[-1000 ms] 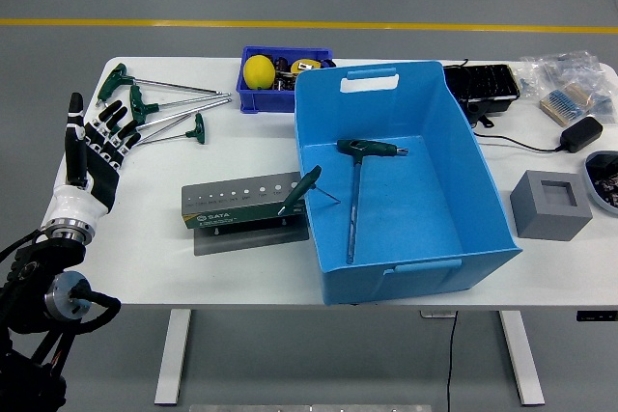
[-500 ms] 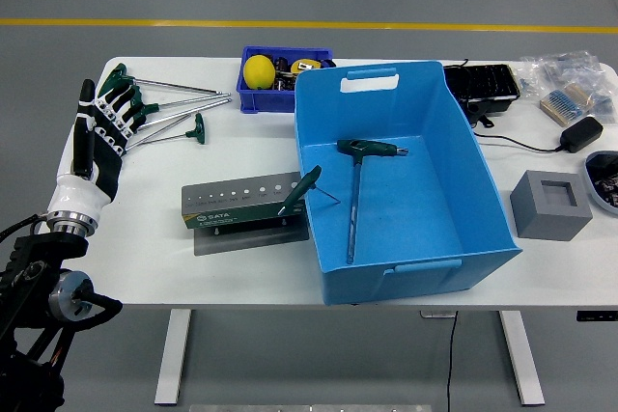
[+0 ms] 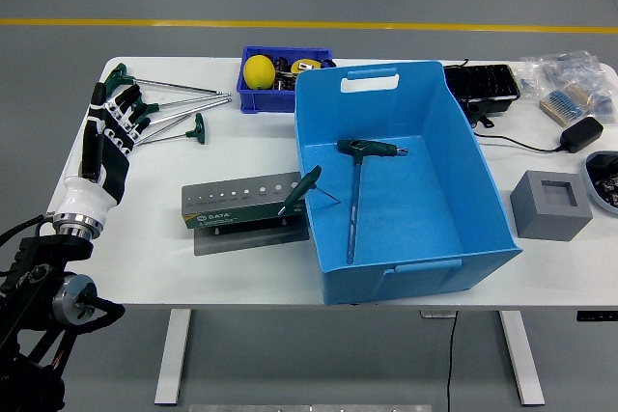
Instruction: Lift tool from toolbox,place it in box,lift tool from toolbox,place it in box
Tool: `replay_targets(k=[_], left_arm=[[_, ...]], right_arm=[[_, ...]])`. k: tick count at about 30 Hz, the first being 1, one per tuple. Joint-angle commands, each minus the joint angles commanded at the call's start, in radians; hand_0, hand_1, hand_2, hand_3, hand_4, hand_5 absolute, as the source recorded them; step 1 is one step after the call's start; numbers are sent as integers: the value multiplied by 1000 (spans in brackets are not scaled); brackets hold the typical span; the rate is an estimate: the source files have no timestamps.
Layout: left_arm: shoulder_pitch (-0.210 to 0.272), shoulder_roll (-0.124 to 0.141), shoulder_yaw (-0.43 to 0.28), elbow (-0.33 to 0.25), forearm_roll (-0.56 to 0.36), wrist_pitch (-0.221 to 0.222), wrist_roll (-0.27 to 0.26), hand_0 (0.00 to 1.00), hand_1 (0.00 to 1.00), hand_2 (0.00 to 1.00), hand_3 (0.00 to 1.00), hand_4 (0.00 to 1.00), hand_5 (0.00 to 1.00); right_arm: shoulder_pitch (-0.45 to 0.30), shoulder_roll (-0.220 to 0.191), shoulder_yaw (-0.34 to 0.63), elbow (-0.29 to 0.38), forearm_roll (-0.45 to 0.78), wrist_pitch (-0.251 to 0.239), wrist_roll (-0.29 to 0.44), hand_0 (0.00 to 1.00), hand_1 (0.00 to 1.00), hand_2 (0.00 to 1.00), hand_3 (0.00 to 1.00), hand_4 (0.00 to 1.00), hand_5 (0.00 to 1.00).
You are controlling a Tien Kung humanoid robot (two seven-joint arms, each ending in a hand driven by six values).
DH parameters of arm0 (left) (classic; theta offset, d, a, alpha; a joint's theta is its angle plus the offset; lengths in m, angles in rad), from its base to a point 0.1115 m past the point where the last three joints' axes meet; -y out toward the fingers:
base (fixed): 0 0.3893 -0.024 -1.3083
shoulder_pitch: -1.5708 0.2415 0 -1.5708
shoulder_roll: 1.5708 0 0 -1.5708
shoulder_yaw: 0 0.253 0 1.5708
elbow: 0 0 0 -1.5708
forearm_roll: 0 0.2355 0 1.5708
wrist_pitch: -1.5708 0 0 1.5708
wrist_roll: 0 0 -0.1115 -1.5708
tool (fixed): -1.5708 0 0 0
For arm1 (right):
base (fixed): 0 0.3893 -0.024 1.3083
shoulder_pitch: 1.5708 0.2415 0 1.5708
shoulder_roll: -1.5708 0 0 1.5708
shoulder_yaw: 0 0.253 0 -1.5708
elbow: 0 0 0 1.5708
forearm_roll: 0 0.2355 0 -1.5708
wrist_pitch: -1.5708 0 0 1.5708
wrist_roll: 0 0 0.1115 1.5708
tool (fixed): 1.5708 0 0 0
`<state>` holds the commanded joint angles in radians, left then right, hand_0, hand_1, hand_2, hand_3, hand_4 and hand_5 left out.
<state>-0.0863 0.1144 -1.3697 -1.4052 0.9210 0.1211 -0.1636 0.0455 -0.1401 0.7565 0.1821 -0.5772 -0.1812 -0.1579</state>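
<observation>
A grey tool stand sits mid-table with one green T-handle wrench by its right end, resting over the left edge of the big blue box. Another green T-handle wrench lies inside the big blue box. Several more green-handled wrenches lie loose at the table's back left. My left hand hovers over the left side of the table, fingers spread and empty, its fingertips close to the loose wrenches' handles. The right arm is out of the picture.
A small blue bin with a yellow ball stands behind the big box. At the right are a black tray, a black adapter with cable, a grey hollow cube and plastic bags.
My left hand has moved forward and to the right across the table's left side, toward the loose wrenches. Nothing else has moved.
</observation>
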Motion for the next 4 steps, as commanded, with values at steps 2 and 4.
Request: replay_targets(k=[2, 4], left_arm=[[0, -1, -1, 1, 5, -1, 4, 954, 984, 987, 841, 976, 975], [1, 0, -1, 1, 10, -2, 8, 954, 984, 987, 841, 976, 975]], right_arm=[[0, 0, -1, 0, 1, 0, 0, 711, 666, 758, 705, 899, 865], [0, 0, -2, 0, 4, 0, 1, 711, 666, 758, 705, 899, 865]])
